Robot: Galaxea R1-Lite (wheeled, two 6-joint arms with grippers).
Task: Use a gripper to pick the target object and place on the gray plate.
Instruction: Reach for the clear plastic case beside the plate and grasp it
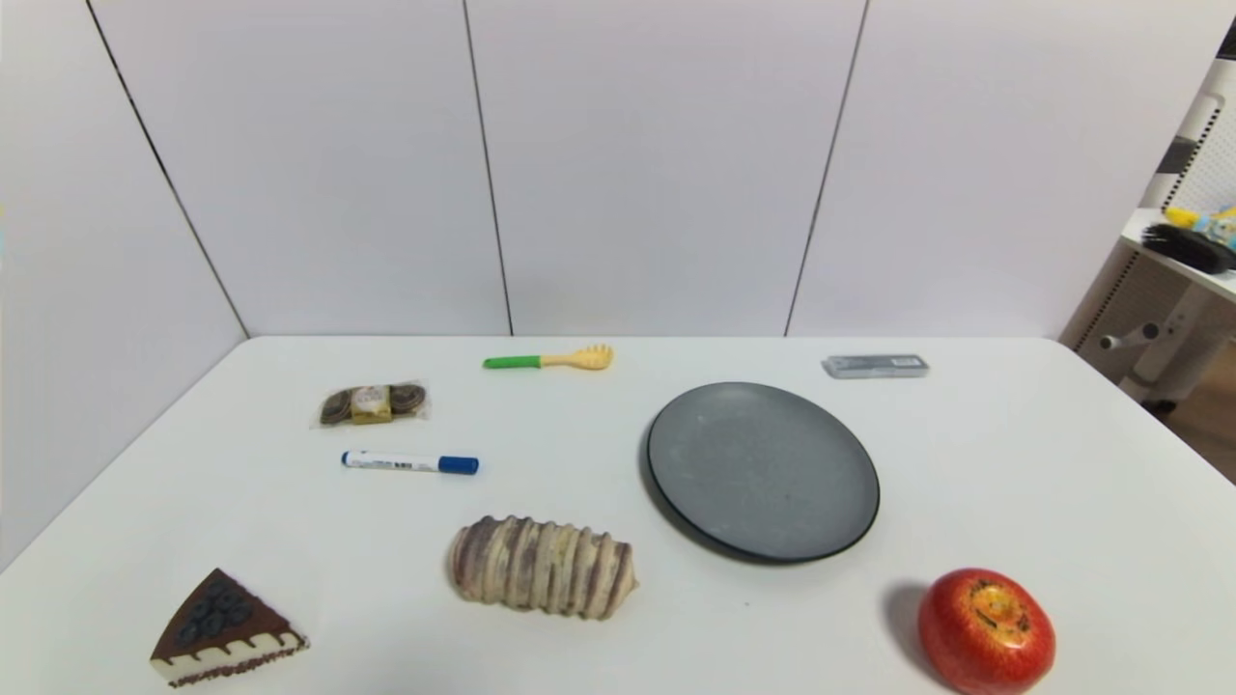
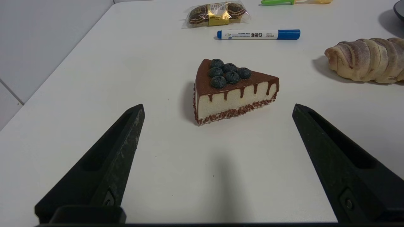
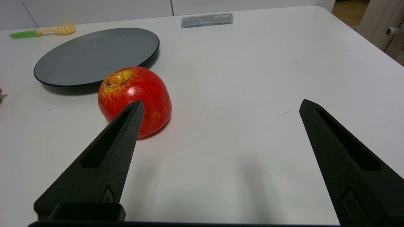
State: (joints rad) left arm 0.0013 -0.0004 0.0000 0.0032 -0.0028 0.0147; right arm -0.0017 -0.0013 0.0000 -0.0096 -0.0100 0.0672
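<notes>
Lying flat near the table's (image 1: 1014,454) far edge, the gray case (image 1: 875,366) sat at about one o'clock from the gray plate (image 1: 763,470), apart from it. Both grippers hovered low, fingers spread wide: the left gripper (image 2: 217,110) facing a cake slice (image 2: 233,90), the right gripper (image 3: 221,105) beside an apple (image 3: 135,96).

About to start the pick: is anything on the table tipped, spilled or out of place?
Nothing stands out. The gray case lies flat near the far edge, apart from the bare gray plate. The apple, bread and cake slice sit intact. The left hand and the right hand are open, holding nothing.
</notes>
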